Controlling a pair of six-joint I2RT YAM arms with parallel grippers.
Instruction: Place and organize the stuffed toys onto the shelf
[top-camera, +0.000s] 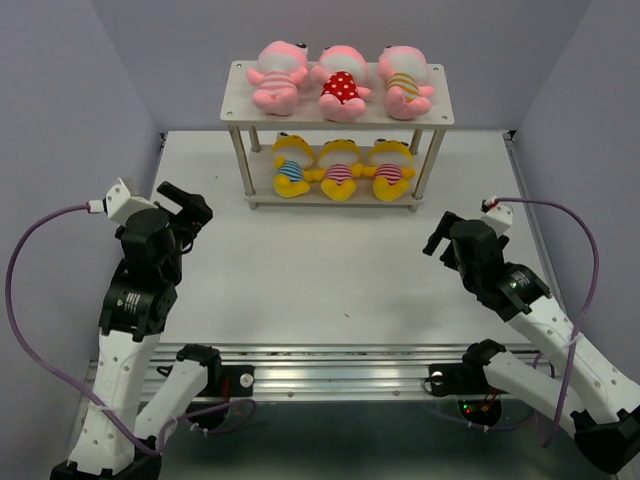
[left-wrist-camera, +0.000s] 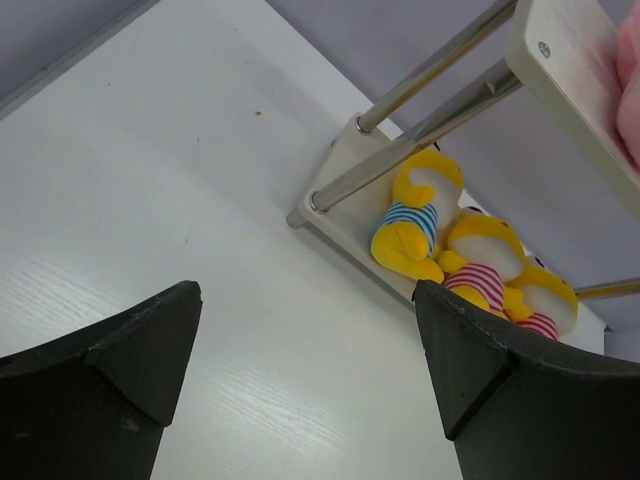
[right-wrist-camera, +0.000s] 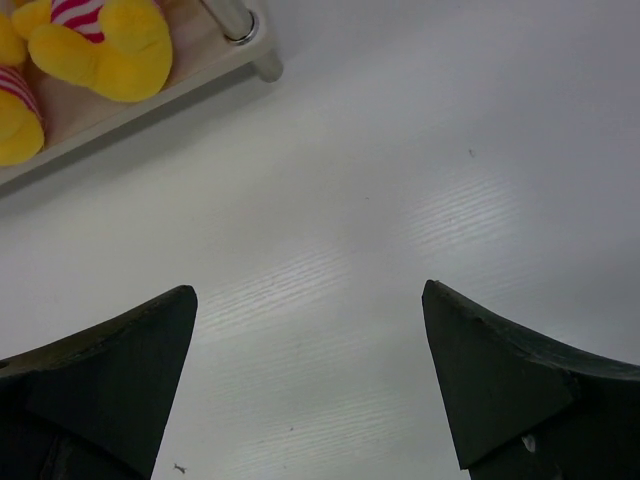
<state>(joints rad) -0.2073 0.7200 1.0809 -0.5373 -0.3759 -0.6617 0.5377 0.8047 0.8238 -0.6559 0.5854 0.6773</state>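
The shelf (top-camera: 239, 88) stands at the back middle of the table. Three pink stuffed toys sit on its top board: a striped one (top-camera: 277, 76), a red polka-dot one (top-camera: 340, 83), a striped one (top-camera: 405, 82). Three yellow stuffed toys sit on the lower board: blue-striped (top-camera: 290, 167), pink-striped (top-camera: 340, 170) and another (top-camera: 391, 170). My left gripper (top-camera: 186, 207) is open and empty, left of the shelf; its view shows the yellow toys (left-wrist-camera: 415, 222). My right gripper (top-camera: 440, 235) is open and empty, right of the shelf; its view shows a yellow toy (right-wrist-camera: 105, 45).
The white table (top-camera: 320, 270) is bounded by grey walls on the left, right and back. The shelf's leg (left-wrist-camera: 420, 130) and lower board corner (right-wrist-camera: 245, 45) lie ahead of each gripper. A metal rail (top-camera: 330, 365) runs along the near edge by the arm bases.
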